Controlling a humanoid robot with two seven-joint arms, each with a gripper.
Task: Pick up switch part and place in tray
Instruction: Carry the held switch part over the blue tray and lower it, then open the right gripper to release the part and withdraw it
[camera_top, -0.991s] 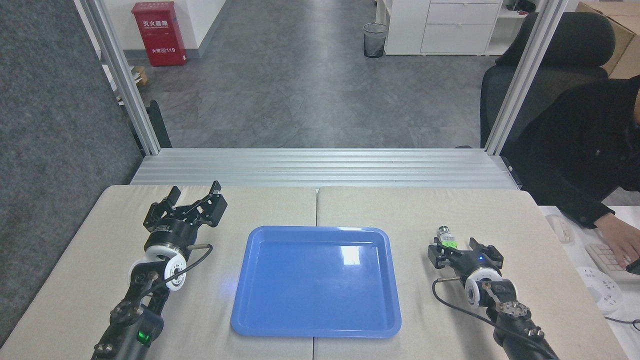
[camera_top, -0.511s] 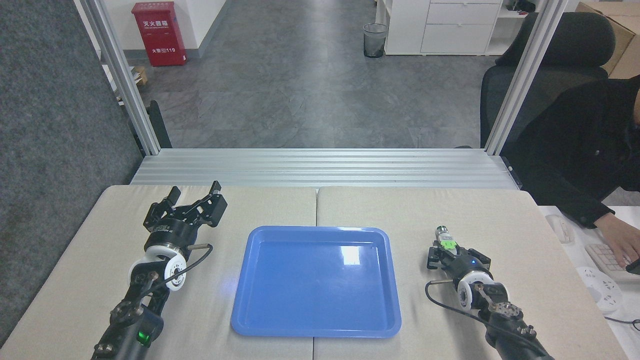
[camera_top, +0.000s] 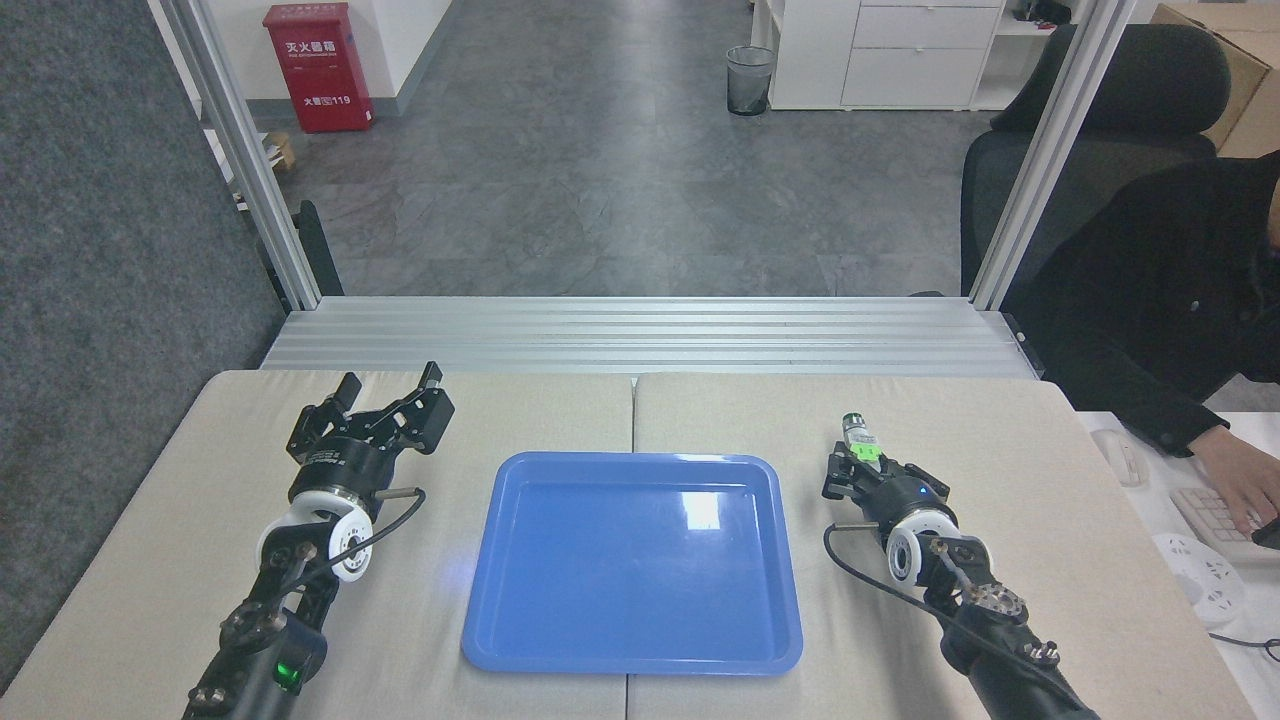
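Beige padded surface (camera_top: 200, 520): one blue tray (camera_top: 630, 560) at centre, empty. Right hand (camera_top: 868, 475) near right edge, clamped on one switch part (camera_top: 860, 438), beside tray. Left hand (camera_top: 385, 398) spread wide, holding nothing.

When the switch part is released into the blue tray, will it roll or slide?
The switch part, held in the right tool, looks rigid and small, so probably light. Its round metallic end suggests it may roll. The tray looks glossy, so sliding is likely, though its raised rim should contain it.
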